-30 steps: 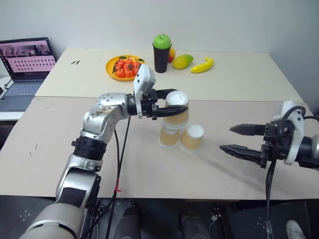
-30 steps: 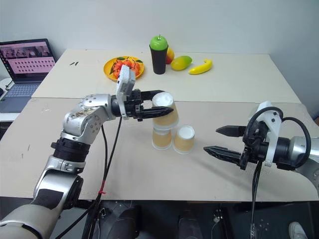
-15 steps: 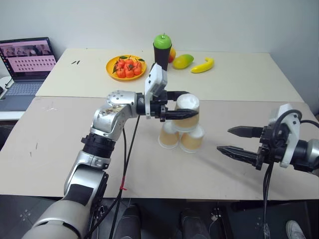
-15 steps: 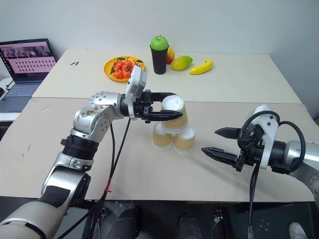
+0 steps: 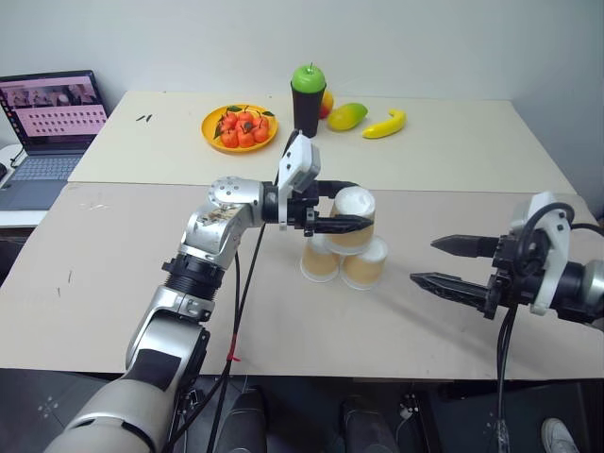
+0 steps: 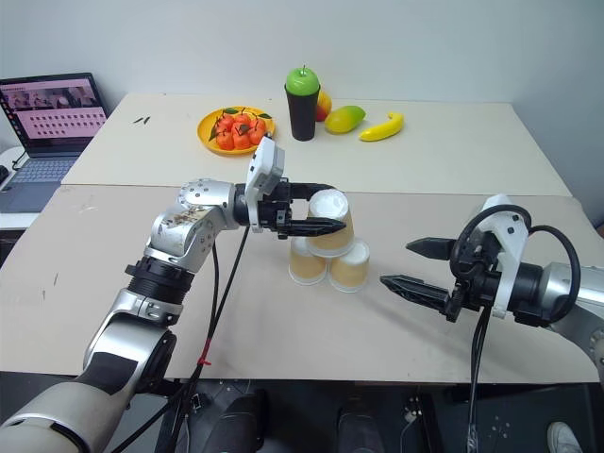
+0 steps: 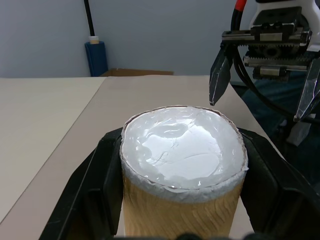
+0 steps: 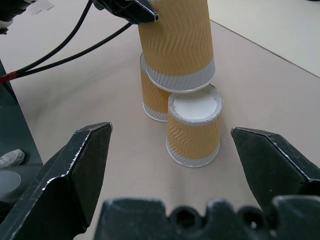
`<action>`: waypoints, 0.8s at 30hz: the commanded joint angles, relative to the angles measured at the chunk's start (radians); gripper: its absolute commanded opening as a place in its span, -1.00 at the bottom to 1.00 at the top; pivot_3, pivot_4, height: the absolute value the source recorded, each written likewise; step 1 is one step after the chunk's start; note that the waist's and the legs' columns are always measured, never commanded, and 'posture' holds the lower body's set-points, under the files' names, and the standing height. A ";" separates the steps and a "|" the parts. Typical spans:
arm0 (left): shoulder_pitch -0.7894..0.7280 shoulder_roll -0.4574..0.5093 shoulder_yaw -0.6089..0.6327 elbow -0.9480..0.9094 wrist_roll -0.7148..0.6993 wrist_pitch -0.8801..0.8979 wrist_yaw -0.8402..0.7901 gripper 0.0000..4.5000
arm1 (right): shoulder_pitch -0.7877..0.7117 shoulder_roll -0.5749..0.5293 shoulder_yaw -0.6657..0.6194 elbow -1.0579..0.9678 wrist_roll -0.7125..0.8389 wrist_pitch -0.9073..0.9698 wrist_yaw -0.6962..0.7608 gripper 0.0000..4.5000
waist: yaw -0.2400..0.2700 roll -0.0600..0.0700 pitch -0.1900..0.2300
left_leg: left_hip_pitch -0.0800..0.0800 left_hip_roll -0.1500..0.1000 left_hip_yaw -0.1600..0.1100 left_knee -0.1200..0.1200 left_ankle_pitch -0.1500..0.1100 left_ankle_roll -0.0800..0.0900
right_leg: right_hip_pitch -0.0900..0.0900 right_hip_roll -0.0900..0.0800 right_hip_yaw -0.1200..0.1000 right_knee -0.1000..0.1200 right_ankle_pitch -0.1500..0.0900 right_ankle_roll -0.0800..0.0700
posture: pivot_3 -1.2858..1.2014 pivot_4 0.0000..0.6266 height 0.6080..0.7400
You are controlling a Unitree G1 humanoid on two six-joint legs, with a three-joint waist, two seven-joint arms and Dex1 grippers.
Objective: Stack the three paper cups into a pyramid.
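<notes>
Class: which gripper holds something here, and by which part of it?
The left gripper clamps one upside-down paper cup by its tan sides; the right gripper is open, holding nothing.

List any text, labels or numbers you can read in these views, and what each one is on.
No text can be read anywhere.
Laptop screen: rows of pink tiles, too small to read.
Paper cups: plain wavy pattern, no print.
Black cup: no label to be seen.
</notes>
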 commanded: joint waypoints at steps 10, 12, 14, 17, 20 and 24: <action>-0.026 -0.016 0.029 -0.040 -0.006 0.004 0.006 0.99 | -0.031 -0.023 -0.014 0.012 -0.008 -0.027 0.011 1.00 | 0.000 0.000 0.000 | 0.000 0.000 0.000 0.000 0.000 0.000 | 0.000 0.000 0.000 0.000 0.000 0.000 | 0.03 -0.52 0.93; -0.032 -0.016 0.032 -0.056 -0.006 0.007 0.013 0.99 | -0.036 -0.023 -0.009 0.019 -0.013 -0.031 0.016 1.00 | 0.000 0.000 0.000 | 0.000 0.000 0.000 0.000 0.000 0.000 | 0.000 0.000 0.000 0.000 0.000 0.000 | 0.03 -0.52 0.93; -0.042 -0.015 0.039 -0.074 -0.015 0.022 0.019 0.99 | -0.041 -0.023 -0.002 0.025 -0.018 -0.035 0.020 1.00 | 0.000 0.000 0.000 | 0.000 0.000 0.000 0.000 0.000 0.000 | 0.000 0.000 0.000 0.000 0.000 0.000 | 0.03 -0.52 0.93; -0.067 -0.014 0.060 -0.090 -0.027 0.038 0.039 0.99 | -0.048 -0.022 0.006 0.034 -0.024 -0.041 0.027 1.00 | 0.000 0.000 0.000 | 0.000 0.000 0.000 0.000 0.000 0.000 | 0.000 0.000 0.000 0.000 0.000 0.000 | 0.03 -0.52 0.93; -0.109 -0.010 0.094 -0.083 -0.035 0.056 0.078 0.99 | -0.056 -0.023 0.016 0.045 -0.031 -0.049 0.035 1.00 | 0.000 0.000 0.000 | 0.000 0.000 0.000 0.000 0.000 0.000 | 0.000 0.000 0.000 0.000 0.000 0.000 | 0.03 -0.52 0.93; -0.159 0.031 0.156 -0.064 -0.042 0.119 0.152 0.99 | -0.074 -0.021 0.026 0.060 -0.048 -0.057 0.045 1.00 | -0.003 0.000 0.000 | 0.000 0.000 0.000 0.000 0.000 0.000 | 0.000 0.000 0.000 0.000 0.000 0.000 | 0.03 -0.52 0.93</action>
